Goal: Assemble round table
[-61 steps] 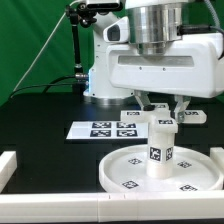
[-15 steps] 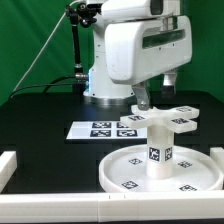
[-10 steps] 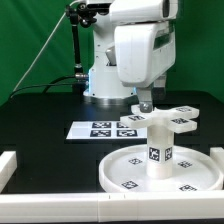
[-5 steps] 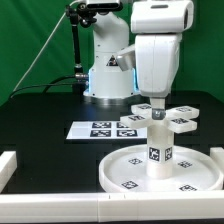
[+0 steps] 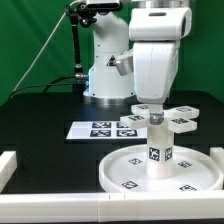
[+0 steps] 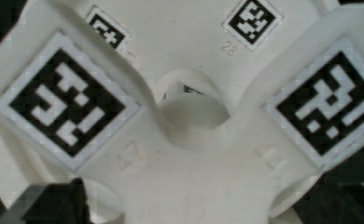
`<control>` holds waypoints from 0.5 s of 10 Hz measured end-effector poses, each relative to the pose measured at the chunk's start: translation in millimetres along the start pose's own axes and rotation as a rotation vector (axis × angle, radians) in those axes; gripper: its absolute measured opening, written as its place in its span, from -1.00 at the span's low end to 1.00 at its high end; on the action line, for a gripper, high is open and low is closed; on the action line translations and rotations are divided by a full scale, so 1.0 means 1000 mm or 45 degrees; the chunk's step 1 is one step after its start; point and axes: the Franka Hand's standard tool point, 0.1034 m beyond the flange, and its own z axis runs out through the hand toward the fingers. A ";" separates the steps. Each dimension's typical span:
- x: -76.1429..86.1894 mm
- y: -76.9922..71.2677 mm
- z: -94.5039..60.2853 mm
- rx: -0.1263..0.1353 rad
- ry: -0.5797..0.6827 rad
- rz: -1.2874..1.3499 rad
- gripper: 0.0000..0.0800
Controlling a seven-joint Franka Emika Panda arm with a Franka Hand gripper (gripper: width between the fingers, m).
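The large round disc lies at the front of the exterior view. The short thick cylinder stands upright on its hub. The four-lobed cross piece sits on top of the cylinder. My gripper points straight down, with its tip at the cross piece's top, to the right of the exterior view's centre. In the wrist view the cross piece fills the picture, tags up. Its middle lies between the jaws of my gripper, which stand apart on either side of it. The fingers themselves barely show.
The marker board lies flat behind the disc, toward the exterior view's left. White rails edge the black table at the left and front. The robot's base stands at the back.
My wrist has turned about a third of a turn over the cross piece. The cross piece has turned; the cylinder and disc have not visibly moved.
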 end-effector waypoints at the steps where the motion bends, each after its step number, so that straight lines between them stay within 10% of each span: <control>1: 0.000 0.000 0.001 0.002 -0.001 0.007 0.62; 3: 0.000 -0.001 0.002 0.004 -0.003 0.006 0.09; 5: -0.001 0.000 0.002 0.004 -0.003 0.012 0.10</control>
